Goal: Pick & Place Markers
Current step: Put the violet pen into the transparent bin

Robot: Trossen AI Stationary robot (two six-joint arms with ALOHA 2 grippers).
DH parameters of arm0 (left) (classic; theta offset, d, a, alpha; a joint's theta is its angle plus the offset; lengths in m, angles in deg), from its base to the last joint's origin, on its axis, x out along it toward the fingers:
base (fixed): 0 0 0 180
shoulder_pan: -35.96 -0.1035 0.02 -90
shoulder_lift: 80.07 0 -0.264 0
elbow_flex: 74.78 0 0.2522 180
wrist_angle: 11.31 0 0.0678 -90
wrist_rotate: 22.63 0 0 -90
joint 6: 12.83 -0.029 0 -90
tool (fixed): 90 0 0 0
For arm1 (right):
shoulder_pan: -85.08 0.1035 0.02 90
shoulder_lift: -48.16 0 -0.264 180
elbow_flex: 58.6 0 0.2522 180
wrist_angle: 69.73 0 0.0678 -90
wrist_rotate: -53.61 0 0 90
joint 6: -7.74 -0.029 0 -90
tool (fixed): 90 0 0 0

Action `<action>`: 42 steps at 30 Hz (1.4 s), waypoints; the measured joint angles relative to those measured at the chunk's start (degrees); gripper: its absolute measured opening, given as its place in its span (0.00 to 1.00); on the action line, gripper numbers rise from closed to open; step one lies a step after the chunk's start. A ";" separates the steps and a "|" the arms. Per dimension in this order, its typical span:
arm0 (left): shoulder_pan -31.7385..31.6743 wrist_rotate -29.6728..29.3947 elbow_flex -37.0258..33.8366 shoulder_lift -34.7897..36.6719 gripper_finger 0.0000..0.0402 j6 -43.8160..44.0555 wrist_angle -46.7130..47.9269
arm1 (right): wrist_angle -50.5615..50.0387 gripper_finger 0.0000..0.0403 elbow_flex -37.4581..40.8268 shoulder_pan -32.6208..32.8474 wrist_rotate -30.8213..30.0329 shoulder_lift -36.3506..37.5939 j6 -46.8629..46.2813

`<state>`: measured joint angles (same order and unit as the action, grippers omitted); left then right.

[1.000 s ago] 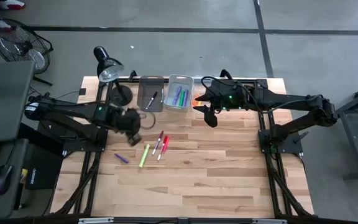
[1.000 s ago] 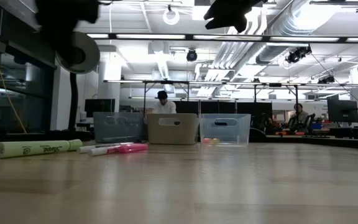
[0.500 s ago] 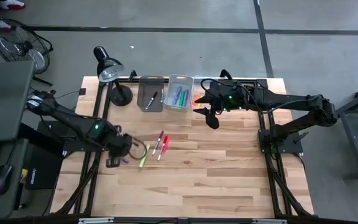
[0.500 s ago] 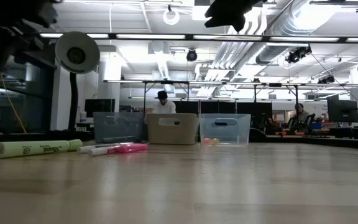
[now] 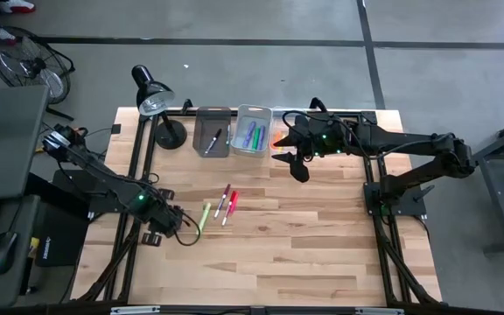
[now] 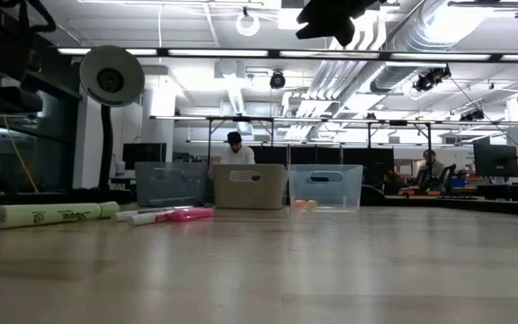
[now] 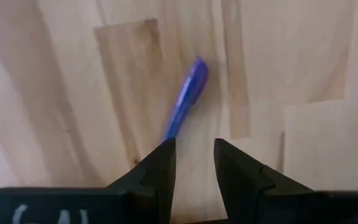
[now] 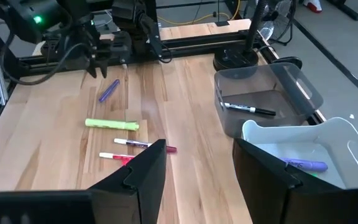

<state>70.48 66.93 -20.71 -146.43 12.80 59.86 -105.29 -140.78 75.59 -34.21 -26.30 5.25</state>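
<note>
An open workshop with ceiling lights and ducts is seen behind the pale wooden butcher-block table (image 5: 304, 236); a person is seated at a far desk past the bins. A black gooseneck desk lamp (image 5: 153, 99) stands at the table's far left corner.

Along the far edge a grey plastic bin (image 5: 213, 131) holds a black-and-white marker (image 5: 214, 139). Just beside it, a clear plastic bin (image 5: 253, 129) holds purple and green markers (image 5: 252, 136). A third clear bin (image 6: 325, 186), holding something orange, is partly hidden under the right arm in the high view.

The right gripper (image 5: 294, 160) is held above the table near the clear bins, fingers spread apart and empty.

The left gripper (image 5: 157, 234) is found low near the table's left edge, further toward the near side than half a second ago, when it was over the purple marker. Its fingers are parted a little and hold nothing.

Loose on the table: a lime highlighter (image 5: 203, 218), then two thin white markers, one purple-capped and one red-capped (image 5: 230, 207), lying close together. The small purple marker (image 7: 187, 96) lies flat just ahead of the left fingertips (image 7: 165, 163), apart from them; in the high view it is covered by that arm.
</note>
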 joint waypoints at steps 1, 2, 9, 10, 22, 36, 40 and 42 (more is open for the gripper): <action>0.00 0.29 -0.31 -0.04 0.27 0.06 -0.69 | -0.04 0.43 0.00 0.00 0.01 0.00 -0.01; 0.04 0.35 -0.49 -0.19 0.28 -0.03 -1.61 | -0.08 0.43 0.00 0.00 0.01 0.00 -0.02; 0.02 -0.45 -0.69 -3.87 0.45 -0.78 -3.25 | -0.28 0.43 0.00 0.00 0.00 0.00 -0.02; 0.02 -1.28 -0.70 -4.39 0.48 -1.60 -2.83 | -0.28 0.43 0.00 0.00 0.00 0.00 -0.02; 0.00 -2.98 -0.70 -12.33 0.51 -2.89 -5.30 | -0.69 0.43 0.00 0.00 0.00 0.00 0.31; -0.02 -1.24 -4.61 -15.92 0.51 -0.07 -11.45 | -1.93 0.43 0.00 -0.02 0.30 0.00 1.05; 0.00 -1.40 -4.65 -15.98 0.49 -0.04 -11.80 | -2.03 0.43 0.00 -0.02 0.31 0.00 1.33; 0.02 -1.43 -4.68 -15.99 0.45 0.06 -12.03 | -2.03 0.43 0.00 -0.02 0.28 0.00 1.35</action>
<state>70.50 65.51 -25.38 -162.42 12.86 47.83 -107.33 -140.78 75.57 -33.93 -26.30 6.61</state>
